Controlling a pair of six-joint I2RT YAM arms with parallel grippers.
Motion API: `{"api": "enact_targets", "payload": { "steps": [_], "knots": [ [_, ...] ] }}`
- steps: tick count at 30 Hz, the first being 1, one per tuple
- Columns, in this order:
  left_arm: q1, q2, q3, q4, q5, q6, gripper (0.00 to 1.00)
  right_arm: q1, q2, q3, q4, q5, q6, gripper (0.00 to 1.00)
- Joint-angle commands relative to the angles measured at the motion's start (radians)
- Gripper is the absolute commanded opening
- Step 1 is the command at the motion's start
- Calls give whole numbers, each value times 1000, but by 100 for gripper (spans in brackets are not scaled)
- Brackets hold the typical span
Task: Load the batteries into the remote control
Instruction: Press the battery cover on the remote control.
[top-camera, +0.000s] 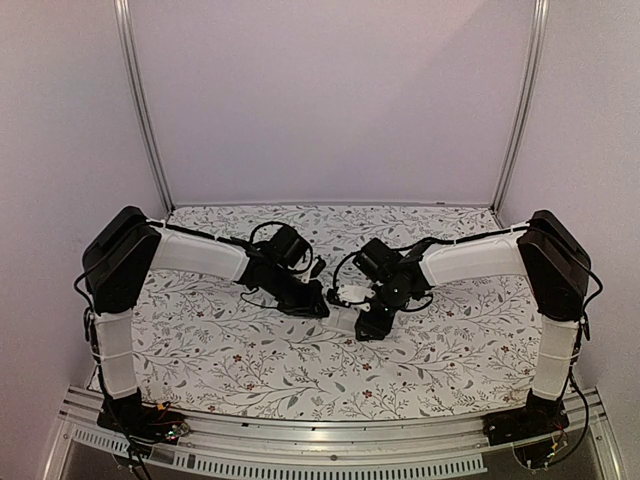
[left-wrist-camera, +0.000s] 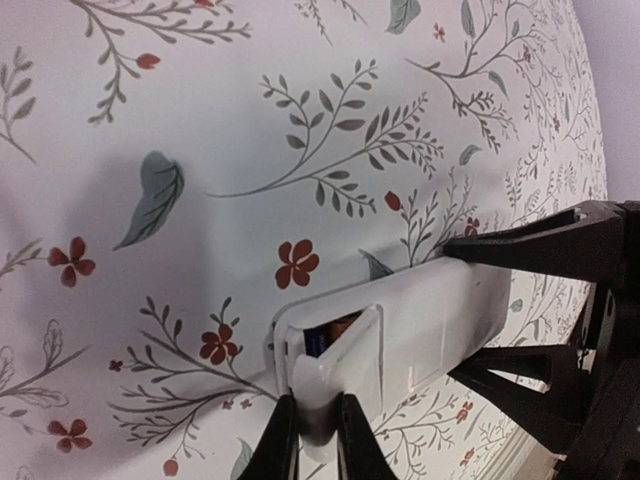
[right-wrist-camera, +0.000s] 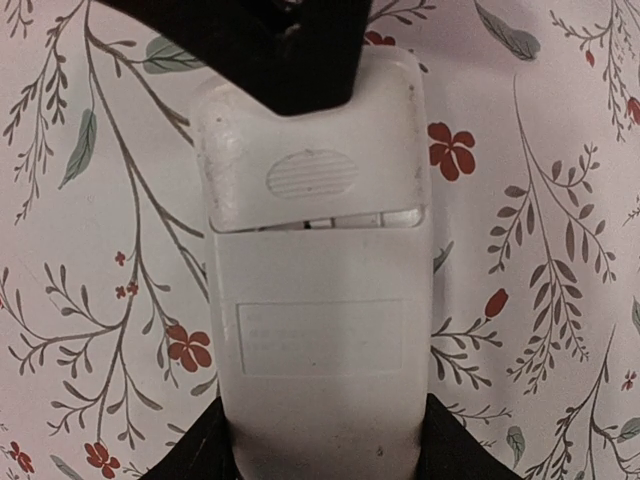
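Note:
The remote control (left-wrist-camera: 450, 315) lies white back up on the flowered table. My left gripper (left-wrist-camera: 315, 440) is shut on the end of its white battery cover (left-wrist-camera: 350, 365), which sits tilted over the compartment. Inside the open gap I see the orange battery (left-wrist-camera: 346, 324) and the dark battery (left-wrist-camera: 317, 343). My right gripper (right-wrist-camera: 325, 455) is shut on the sides of the remote (right-wrist-camera: 320, 340) at its other end. In the right wrist view the cover (right-wrist-camera: 310, 170) leaves a thin gap against the body. In the top view both grippers meet at the remote (top-camera: 346, 319).
The flowered table cover (top-camera: 240, 350) stretches all round the remote. White walls and metal posts (top-camera: 150, 120) close in the back and sides. The right gripper's black fingers (left-wrist-camera: 540, 245) show at the right of the left wrist view.

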Motion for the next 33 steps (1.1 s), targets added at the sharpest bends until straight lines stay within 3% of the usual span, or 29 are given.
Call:
{"api": "enact_targets", "payload": {
  "steps": [1, 26, 33],
  "knots": [
    [-85, 55, -51, -143, 157, 21, 0, 10, 37, -38, 66, 49, -1, 13],
    [-31, 63, -50, -157, 260, 44, 0, 10, 13, -64, 92, 21, -38, 13],
    [-42, 89, -61, -166, 185, 37, 0, 10, 14, -60, 91, 18, -33, 13]
  ]
}}
